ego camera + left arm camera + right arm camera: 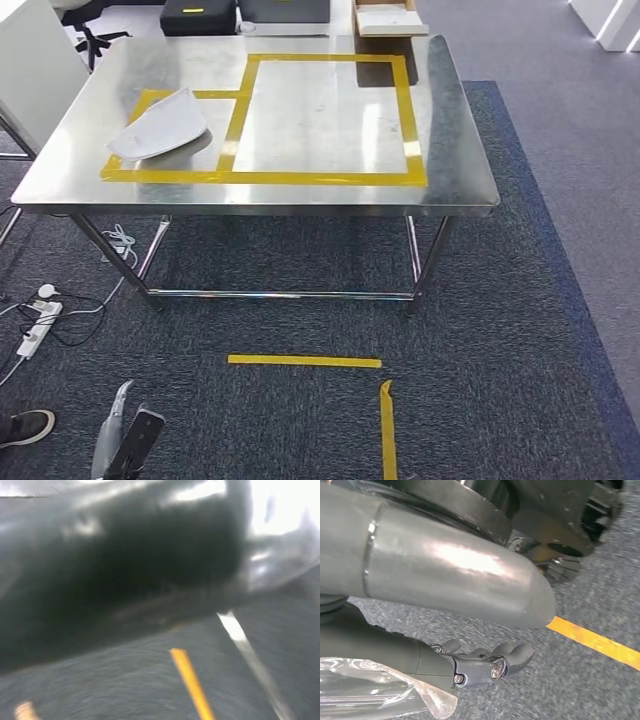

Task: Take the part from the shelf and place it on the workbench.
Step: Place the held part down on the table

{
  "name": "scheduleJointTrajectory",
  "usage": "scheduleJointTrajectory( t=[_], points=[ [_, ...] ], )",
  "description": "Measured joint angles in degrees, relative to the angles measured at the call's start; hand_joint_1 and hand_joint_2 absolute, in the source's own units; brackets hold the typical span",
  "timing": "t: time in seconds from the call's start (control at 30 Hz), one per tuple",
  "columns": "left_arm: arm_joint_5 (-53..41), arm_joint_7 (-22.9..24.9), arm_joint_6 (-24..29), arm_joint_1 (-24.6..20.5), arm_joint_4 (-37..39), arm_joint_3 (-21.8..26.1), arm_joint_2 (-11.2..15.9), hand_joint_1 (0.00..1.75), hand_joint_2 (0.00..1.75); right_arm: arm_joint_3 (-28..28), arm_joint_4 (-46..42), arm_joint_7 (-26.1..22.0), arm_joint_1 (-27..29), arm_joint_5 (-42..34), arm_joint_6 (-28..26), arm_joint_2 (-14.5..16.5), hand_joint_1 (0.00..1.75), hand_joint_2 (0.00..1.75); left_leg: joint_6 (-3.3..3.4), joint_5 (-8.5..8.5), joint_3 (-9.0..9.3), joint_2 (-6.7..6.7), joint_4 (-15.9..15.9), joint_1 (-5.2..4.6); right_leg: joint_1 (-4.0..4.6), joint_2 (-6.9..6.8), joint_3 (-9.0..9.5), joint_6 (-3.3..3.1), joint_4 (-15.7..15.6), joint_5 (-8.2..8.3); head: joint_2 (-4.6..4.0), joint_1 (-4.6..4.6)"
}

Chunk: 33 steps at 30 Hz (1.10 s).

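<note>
A white, shiny curved part lies on the steel workbench, inside the smaller yellow-taped field at its left. I stand back from the bench on the carpet. My left hand hangs low at the bottom left, its grey thumb and dark fingers apart, with nothing in them. The left wrist view is blurred. In the right wrist view my right hand hangs over the carpet, its dark fingers stretched out loosely and holding nothing. A crumpled clear plastic film lies against the hand's base.
Yellow tape strips mark the dark carpet in front of the bench. A power strip with cables lies at the left, and a person's shoe is near it. Black cases and a box stand behind the bench.
</note>
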Motion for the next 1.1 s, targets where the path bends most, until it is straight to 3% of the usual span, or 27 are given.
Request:
scheduleJointTrajectory(
  t=[0.07, 0.1, 0.17, 0.2, 0.27, 0.33, 0.37, 0.4, 0.43, 0.5, 0.57, 0.6, 0.67, 0.73, 0.77, 0.83, 0.87, 0.9, 0.93, 1.0, 1.07, 1.1],
  points=[
    [-2.72, -1.12, 2.73, -2.49, 8.99, 5.91, -0.95, 0.00, 0.00, -0.01, 0.00, 0.20, -0.06, 0.69, 0.08, -0.01, 0.00, 0.00, 0.26, -0.55, 5.01, -0.16, -7.97, -0.05, 0.02, -0.08, -1.28, 0.74, 0.56, 0.92, 0.00, 0.04],
    [-4.18, -0.94, 3.89, -3.65, 13.28, 8.26, -1.09, 0.00, 0.00, -0.02, 0.00, 0.39, -0.11, 0.93, 0.18, -0.01, 0.00, 0.00, 0.60, -1.23, 6.08, -0.25, -10.29, -0.30, -0.06, -0.15, -1.75, 1.17, 0.65, 1.45, 0.00, 0.07],
    [-6.82, 0.37, 4.55, -5.32, 21.52, 12.06, -1.18, 0.00, 0.00, -0.09, 0.02, 0.88, -0.17, 0.93, 0.64, -0.01, 0.00, 0.00, 1.72, -1.09, 5.58, -0.26, -11.42, -0.74, -0.47, -0.19, -2.53, 2.04, 0.69, 2.24, 0.00, 0.09],
    [-7.69, 0.93, 4.10, -5.92, 24.79, 13.32, -1.19, 0.00, 0.00, -0.17, 0.04, 1.12, -0.14, 0.70, 0.91, -0.01, 0.00, 0.00, 2.35, -0.61, 5.03, -0.19, -11.46, -0.90, -0.69, -0.08, -3.05, 2.35, 1.06, 1.72, 0.00, 0.10],
    [-8.76, 1.24, 2.90, -6.78, 29.87, 14.83, -1.27, 0.00, 0.00, -0.40, 0.11, 1.39, 0.06, 0.20, 1.36, -0.01, 0.00, 0.00, 3.55, 0.49, 3.88, -0.02, -11.61, -1.10, -0.88, 0.25, -4.67, 2.66, 4.75, -2.42, 0.00, 0.29],
    [-9.19, 1.24, 2.37, -7.58, 33.39, 15.83, -1.42, 0.00, 0.00, -0.63, 0.14, 1.48, 0.15, -0.01, 1.57, -0.01, 0.00, 0.00, 4.19, 1.57, 2.58, 0.02, -11.56, -1.59, -0.76, 0.50, -6.88, 2.67, 12.26, -7.81, 0.00, 0.54],
    [-9.27, 1.24, 2.24, -7.93, 34.83, 16.25, -1.49, 0.00, 0.00, -0.72, 0.15, 1.48, 0.13, -0.02, 1.64, -0.01, 0.00, 0.00, 4.34, 2.13, 1.87, 0.03, -11.52, -1.86, -0.64, 0.56, -7.50, 2.57, 15.59, -9.04, 0.00, 0.58],
    [-9.44, 1.46, 1.95, -8.26, 36.04, 16.60, -1.52, 0.00, 0.00, -0.79, 0.16, 1.47, 0.11, -0.01, 1.79, -0.01, 0.00, 0.00, 4.44, 2.66, 1.18, 0.06, -11.47, -2.12, -0.48, 0.58, -7.34, 2.40, 17.38, -8.86, 0.00, 0.58],
    [-9.77, 2.12, 1.48, -8.54, 37.14, 16.85, -1.54, 0.00, 0.00, -0.85, 0.16, 1.51, 0.11, 0.11, 2.03, -0.01, 0.00, 0.00, 4.49, 3.13, 0.54, 0.08, -11.41, -2.32, -0.27, 0.58, -6.16, 2.13, 17.18, -7.58, 0.00, 0.57],
    [-11.06, 4.81, 0.47, -9.00, 38.96, 17.12, -1.55, 0.00, 0.00, -0.95, 0.17, 1.94, 0.06, 0.84, 2.55, -0.04, 0.00, 0.00, 4.40, 3.90, -0.42, -0.30, -11.22, -2.55, 0.28, 1.39, -0.73, 1.28, 11.01, -4.47, 0.00, 0.58],
    [-12.85, 8.40, 0.13, -9.56, 40.42, 17.14, -1.69, 0.00, 0.00, -0.91, 0.16, 2.73, -0.02, 2.23, 2.27, -0.17, 0.00, 0.00, 4.09, 4.59, -1.14, -0.91, -10.86, -2.78, 0.62, 3.01, 5.42, 0.43, 2.70, -4.01, 0.00, 0.56],
    [-13.64, 9.74, 0.14, -9.88, 40.98, 17.12, -1.80, 0.00, 0.00, -0.82, 0.16, 3.10, -0.02, 2.88, 1.83, -0.24, 0.00, 0.00, 3.90, 4.99, -1.50, -1.19, -10.71, -2.84, 0.68, 3.53, 6.95, 0.20, 0.14, -4.51, 0.00, 0.56],
    [-15.14, 10.80, 0.18, -10.22, 41.84, 17.00, -1.89, 0.00, 0.00, -0.52, 0.18, 3.65, -0.01, 3.86, 0.94, -0.24, 0.00, 0.00, 3.48, 5.80, -2.25, -1.91, -10.50, -2.99, 0.48, 2.91, 7.29, 0.00, -1.81, -4.97, 0.00, 0.61],
    [-16.26, 10.20, -0.04, -10.12, 42.43, 16.74, -1.94, 0.00, 0.00, -0.26, 0.20, 3.88, 0.01, 4.30, 0.55, -0.13, 0.00, 0.00, 2.77, 4.64, -3.15, -2.11, -9.20, -2.95, 0.08, 1.80, 6.87, -0.53, -2.32, -4.61, 0.00, 0.54],
    [-16.63, 9.70, -0.22, -10.06, 42.66, 16.58, -1.94, 0.00, 0.00, -0.17, 0.22, 3.89, 0.07, 4.42, 0.58, -0.05, 0.00, 0.00, 2.29, 2.81, -3.95, -1.90, -7.08, -2.76, -0.12, 1.16, 6.70, -0.78, -2.44, -4.33, 0.00, 0.38],
    [-17.46, 9.10, -0.51, -10.09, 43.08, 16.21, -2.04, 0.00, 0.00, -0.05, 0.26, 3.73, 0.26, 4.63, 0.69, -0.01, 0.00, 0.00, 1.21, -1.93, -6.34, -1.25, 0.18, -2.02, -0.11, -0.23, 6.40, -0.99, -2.38, -4.08, 0.00, 0.04],
    [-17.96, 9.05, -0.55, -10.11, 43.29, 15.98, -2.04, 0.00, 0.00, 0.02, 0.28, 3.60, 0.36, 4.73, 0.75, -0.02, 0.00, 0.00, 0.74, -3.47, -7.26, -1.03, 3.67, -1.62, -0.10, -1.00, 6.28, -0.93, -2.30, -4.01, 0.00, 0.00],
    [-18.45, 9.10, -0.57, -10.10, 43.48, 15.73, -2.04, 0.00, 0.00, 0.09, 0.28, 3.45, 0.40, 4.80, 0.76, -0.04, 0.00, 0.00, 0.35, -3.91, -7.45, -0.84, 5.65, -1.23, -0.12, -1.72, 6.16, -0.86, -2.17, -3.97, 0.00, 0.02],
    [-18.87, 9.16, -0.58, -10.06, 43.64, 15.50, -2.03, 0.00, 0.00, 0.17, 0.28, 3.31, 0.39, 4.88, 0.80, -0.05, 0.00, 0.00, 0.02, -3.25, -6.65, -0.62, 5.42, -0.86, -0.16, -2.39, 6.05, -0.76, -1.98, -3.98, 0.00, 0.01],
    [-19.44, 9.23, -0.57, -10.03, 43.86, 15.07, -2.01, 0.00, 0.00, 0.30, 0.28, 3.09, 0.26, 4.99, 0.89, -0.04, 0.00, 0.00, -0.45, -0.12, -2.42, 0.62, -1.02, -0.30, -0.26, -3.61, 6.08, -0.35, -1.48, -4.19, 0.00, 0.01],
    [-19.74, 9.22, -0.56, -10.21, 44.00, 14.70, -1.99, 0.00, 0.00, 0.35, 0.28, 2.98, 0.17, 5.03, 0.93, -0.04, 0.00, 0.00, -0.05, 1.67, 1.29, 2.56, -7.64, -0.55, -0.18, -4.67, 5.97, 0.40, -1.00, -4.48, 0.00, -0.03],
    [-19.81, 9.21, -0.56, -10.27, 44.06, 14.55, -1.98, 0.00, 0.00, 0.36, 0.28, 2.96, 0.13, 5.04, 0.93, -0.04, 0.00, 0.00, 0.47, 1.73, 1.94, 3.19, -9.12, -0.78, -0.08, -5.12, 6.11, 0.79, -0.85, -4.55, 0.00, -0.02]
  ],
)
